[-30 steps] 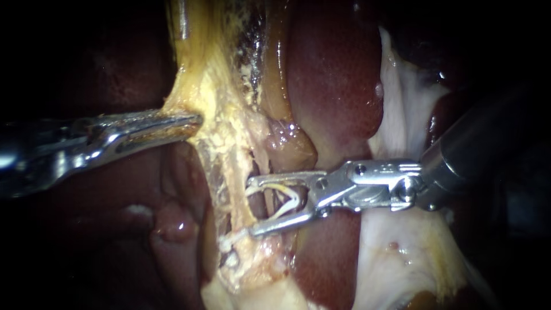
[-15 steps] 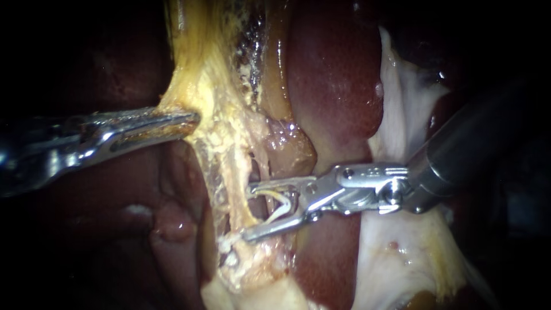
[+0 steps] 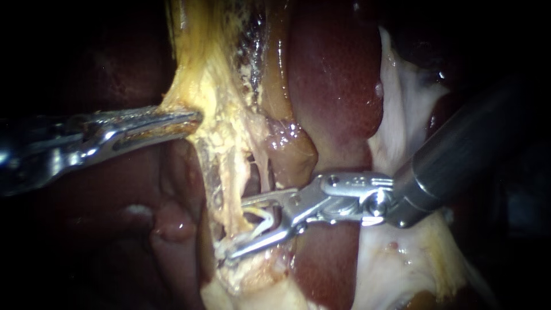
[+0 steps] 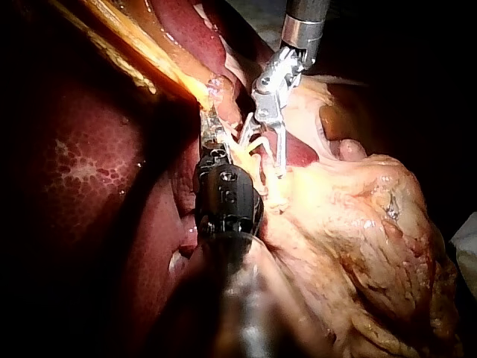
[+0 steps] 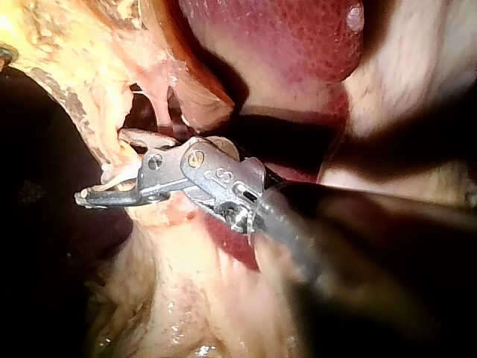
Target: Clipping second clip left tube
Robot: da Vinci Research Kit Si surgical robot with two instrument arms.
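Note:
In the endoscope view my left instrument (image 3: 175,120) comes in from the left, its jaws shut on the yellow fatty tissue (image 3: 201,80) and holding it taut. Below that, the pale left tube (image 3: 229,189) runs down the dissected window. My right instrument (image 3: 236,228) comes in from the right with its jaws open astride this tube, and a white clip (image 3: 261,221) sits between them. A small white piece (image 3: 221,248) shows on the tube by the lower jaw's tip. The right wrist view shows the same open jaws (image 5: 104,168) and clip (image 5: 112,179). In the left wrist view my left instrument (image 4: 212,134) grips tissue beside the right instrument (image 4: 261,153).
Dark red liver (image 3: 338,74) lies behind and right of the tubes. A thinner strand, the right tube (image 3: 261,166), runs just right of the left one. Pale white tissue (image 3: 402,115) lies under my right instrument's shaft. More liver (image 3: 178,224) fills the lower left.
My right instrument has slid left and down, so its open jaws now reach further across the left tube. The left instrument has kept its hold in place.

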